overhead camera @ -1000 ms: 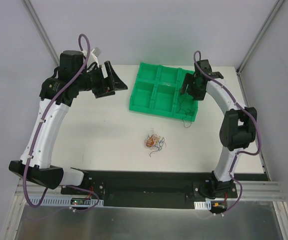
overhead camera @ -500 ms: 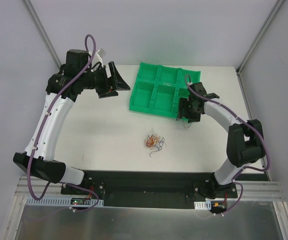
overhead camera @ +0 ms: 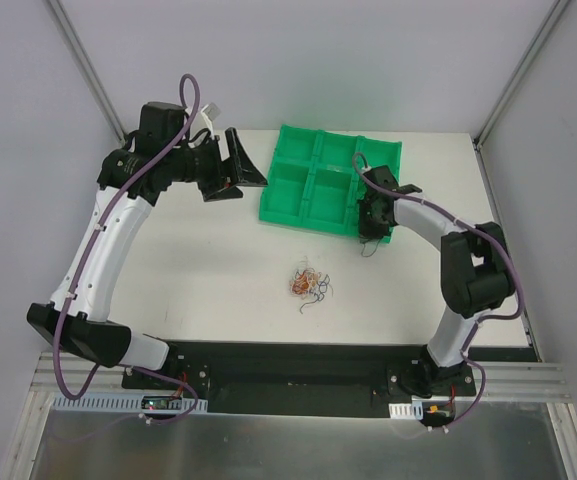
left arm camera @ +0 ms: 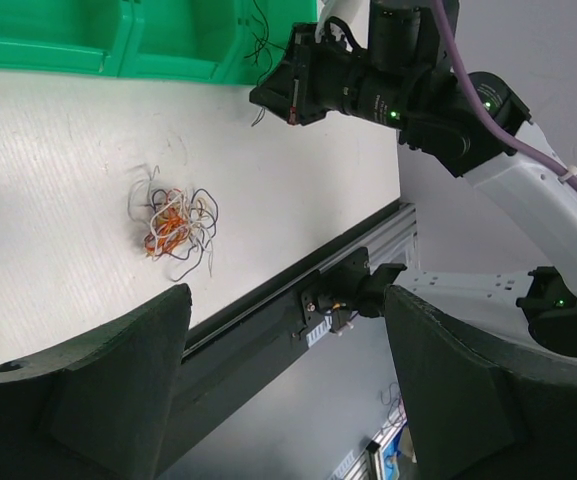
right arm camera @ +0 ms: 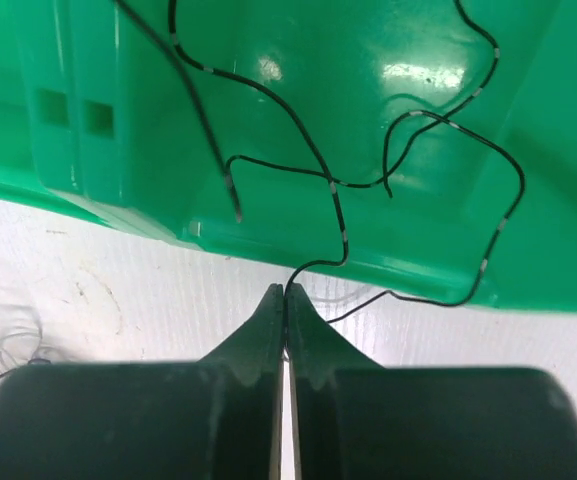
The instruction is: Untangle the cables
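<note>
A small tangle of cables (overhead camera: 308,283) in red, orange, white and black lies on the white table in front of the green tray (overhead camera: 280,213); in the left wrist view the tangle (left arm camera: 175,225) sits left of centre. A separate black cable (right arm camera: 338,215) curls inside the tray's compartment (right arm camera: 418,60) and runs over its near wall. My right gripper (right arm camera: 285,292) is shut on that black cable just outside the wall, at the tray's near right corner (overhead camera: 372,228). My left gripper (overhead camera: 246,180) hangs open and empty left of the tray, its fingers (left arm camera: 118,390) wide apart.
The tray has several compartments and stands at the back of the table. The black rail (overhead camera: 298,365) with both arm bases runs along the near edge. Slanted frame posts (overhead camera: 83,60) rise at the back corners. The right arm (left arm camera: 408,85) reaches across the left wrist view.
My right gripper moved down to the tray's near right corner and shut on the black cable. My left arm shifted slightly right, still open.
</note>
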`<move>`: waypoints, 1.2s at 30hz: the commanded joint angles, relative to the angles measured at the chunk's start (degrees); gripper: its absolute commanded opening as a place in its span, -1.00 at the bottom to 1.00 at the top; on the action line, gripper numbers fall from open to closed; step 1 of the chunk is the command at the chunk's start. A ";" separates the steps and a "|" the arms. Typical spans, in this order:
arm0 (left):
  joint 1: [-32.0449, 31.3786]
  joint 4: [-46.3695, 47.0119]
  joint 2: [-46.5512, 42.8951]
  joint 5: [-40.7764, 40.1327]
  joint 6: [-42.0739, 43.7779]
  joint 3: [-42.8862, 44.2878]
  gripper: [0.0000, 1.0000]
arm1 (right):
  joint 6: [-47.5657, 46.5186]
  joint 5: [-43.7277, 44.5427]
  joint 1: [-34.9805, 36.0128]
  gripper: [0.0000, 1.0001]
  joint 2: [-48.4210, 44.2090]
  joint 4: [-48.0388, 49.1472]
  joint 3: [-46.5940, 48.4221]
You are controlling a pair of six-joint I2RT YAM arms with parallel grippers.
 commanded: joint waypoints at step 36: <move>-0.37 -4.28 -5.13 -2.88 4.07 -2.33 0.51 | -3.11 -1.05 -9.24 -0.99 11.92 3.91 14.80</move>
